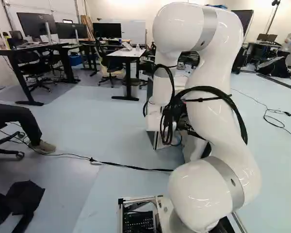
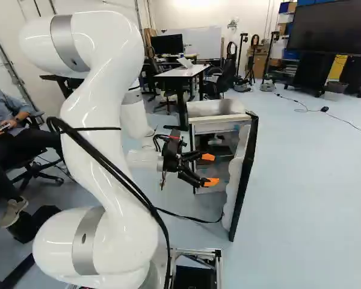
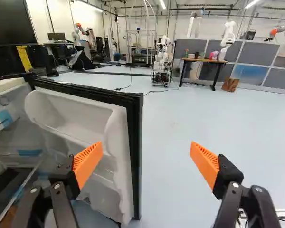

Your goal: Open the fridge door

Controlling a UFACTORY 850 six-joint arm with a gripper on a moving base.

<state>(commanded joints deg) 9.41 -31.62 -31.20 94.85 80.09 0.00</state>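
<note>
Left to right, right base view: my glossy, rounded arm [image 2: 90, 120]; my black claw [image 2: 209, 170], pads [image 2: 211, 182] orange and ridged; the boxy white fridge [image 2: 216, 108]; its moulded, black-edged door [image 2: 243, 180], standing open. Arm bent; claw spread wide, the door's edge ahead, between its fingers.

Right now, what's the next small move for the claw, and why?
Probably ease the claw forward against the fridge door's inner side to swing it wider: the door stands open, and the claw is spread, one orange pad overlapping that inner side in the wrist view, the other past its free edge.
</note>
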